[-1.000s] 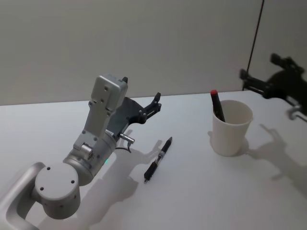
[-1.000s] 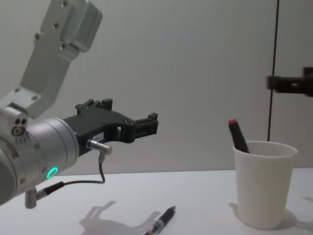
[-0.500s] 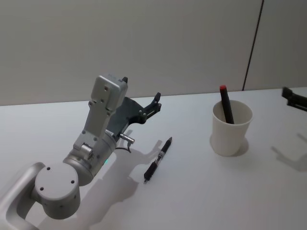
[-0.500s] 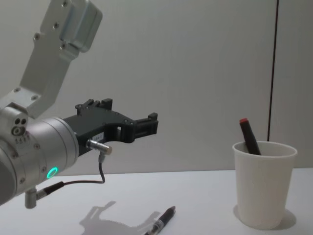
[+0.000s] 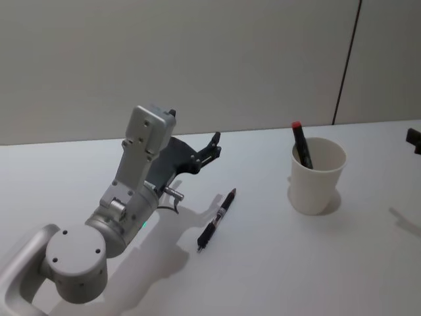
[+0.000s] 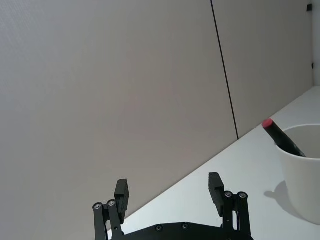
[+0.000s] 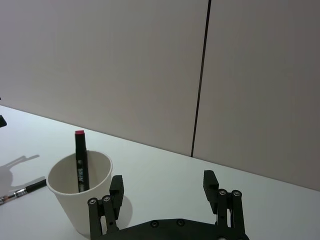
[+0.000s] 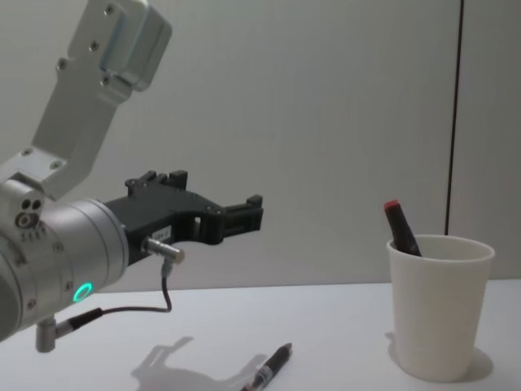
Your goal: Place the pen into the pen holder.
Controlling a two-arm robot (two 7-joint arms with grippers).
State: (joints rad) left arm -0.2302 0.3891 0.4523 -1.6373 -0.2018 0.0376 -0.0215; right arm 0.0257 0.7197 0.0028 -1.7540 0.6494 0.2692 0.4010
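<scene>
Pen holder (image 5: 318,176) is showing plain white. Red-capped pen (image 5: 299,141) is looking black below the cap. Second pen (image 5: 216,219) is showing black, pale band mid-barrel. Table (image 5: 276,263) is reading white. Left gripper (image 5: 214,146) is showing black, left arm (image 5: 135,178) silver-grey, its ring light (image 8: 80,292) glowing green.

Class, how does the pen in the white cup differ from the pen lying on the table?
The red-topped pen stands leaning inside the white cup; the loose pen lies flat on the table. The red-topped pen is partly hidden by the cup; the loose pen shows whole. The open left pincer hovers nearer the loose pen. Both are slim, dark-bodied and ungripped.
</scene>
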